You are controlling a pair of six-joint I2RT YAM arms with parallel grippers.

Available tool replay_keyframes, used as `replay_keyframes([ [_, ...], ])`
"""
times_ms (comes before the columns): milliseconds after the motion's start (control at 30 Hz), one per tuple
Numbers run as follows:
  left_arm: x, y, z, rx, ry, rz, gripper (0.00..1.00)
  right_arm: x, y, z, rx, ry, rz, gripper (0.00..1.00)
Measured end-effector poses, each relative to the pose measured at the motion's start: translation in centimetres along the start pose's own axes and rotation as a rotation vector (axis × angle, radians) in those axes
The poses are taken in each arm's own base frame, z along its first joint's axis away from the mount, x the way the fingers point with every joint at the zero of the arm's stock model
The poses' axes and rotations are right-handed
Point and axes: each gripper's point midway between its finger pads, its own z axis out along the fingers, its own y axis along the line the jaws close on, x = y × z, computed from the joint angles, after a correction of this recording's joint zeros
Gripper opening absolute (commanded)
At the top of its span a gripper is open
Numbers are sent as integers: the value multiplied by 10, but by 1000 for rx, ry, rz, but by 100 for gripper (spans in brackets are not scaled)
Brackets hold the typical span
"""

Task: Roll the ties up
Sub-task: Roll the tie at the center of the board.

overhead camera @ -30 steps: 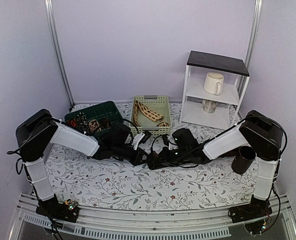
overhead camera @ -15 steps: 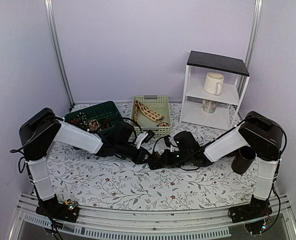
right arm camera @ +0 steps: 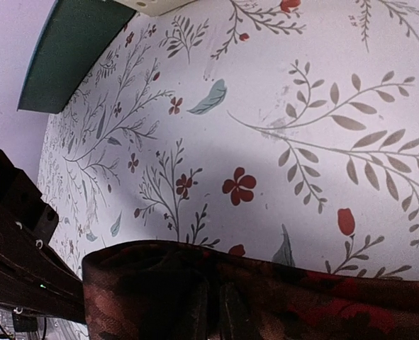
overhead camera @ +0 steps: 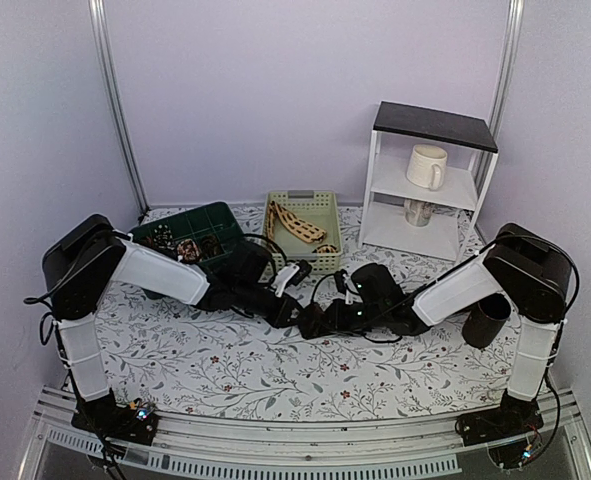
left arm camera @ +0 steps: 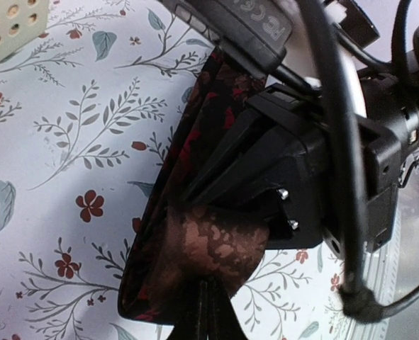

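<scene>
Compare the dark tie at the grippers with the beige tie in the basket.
The dark tie is brown-black with red figures; the beige tie has dark brown markings. The dark tie sits on the table, pinched by the left gripper; the beige tie lies untouched in the basket. Both are patterned.

Open tablecloth (overhead camera: 245, 375) near, shelf (overhead camera: 430, 125) behind

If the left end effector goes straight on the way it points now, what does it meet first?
Probably the right end effector, just past the dark tie held in the left end effector; depth is unclear.
</scene>
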Motion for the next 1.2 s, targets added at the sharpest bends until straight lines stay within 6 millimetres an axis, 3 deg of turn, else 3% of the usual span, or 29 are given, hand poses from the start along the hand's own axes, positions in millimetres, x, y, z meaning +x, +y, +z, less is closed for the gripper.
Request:
replay_keyframes([
  [267, -5, -1, 1, -10, 3, 11, 0, 1, -3, -5, 7, -8, 3, 3],
  [467, -3, -1, 1, -10, 14, 9, 0, 1, 8, -2, -97, 12, 20, 0],
  [767, -1, 5, -4, -17, 26, -14, 0, 9, 14, 13, -155, 49, 61, 0],
  [1200, 4, 5, -1, -16, 47, -17, 0, 6, 9, 14, -80, 14, 48, 6],
])
